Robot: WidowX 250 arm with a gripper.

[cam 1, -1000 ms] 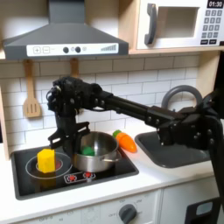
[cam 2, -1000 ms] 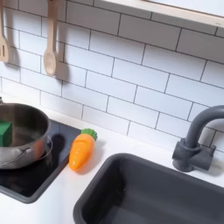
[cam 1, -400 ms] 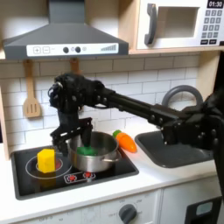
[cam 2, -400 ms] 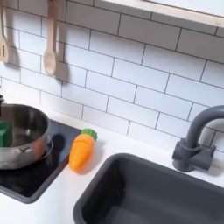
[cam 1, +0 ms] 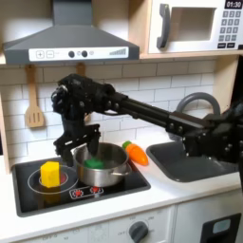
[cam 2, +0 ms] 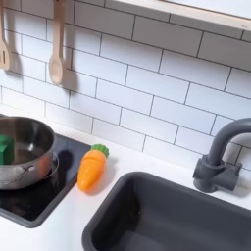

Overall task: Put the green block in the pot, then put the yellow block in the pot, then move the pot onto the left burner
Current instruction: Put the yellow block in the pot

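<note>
In the first exterior view the arm [cam 1: 142,112] is matte black all over: boxy links joined by chunky rounded joint housings, ending in a black gripper [cam 1: 72,148] with 2 slim fingers. Markings and cables are too blurred to tell.

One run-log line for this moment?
green block: in pot | yellow block: on burner | hand: open, above stove
</note>
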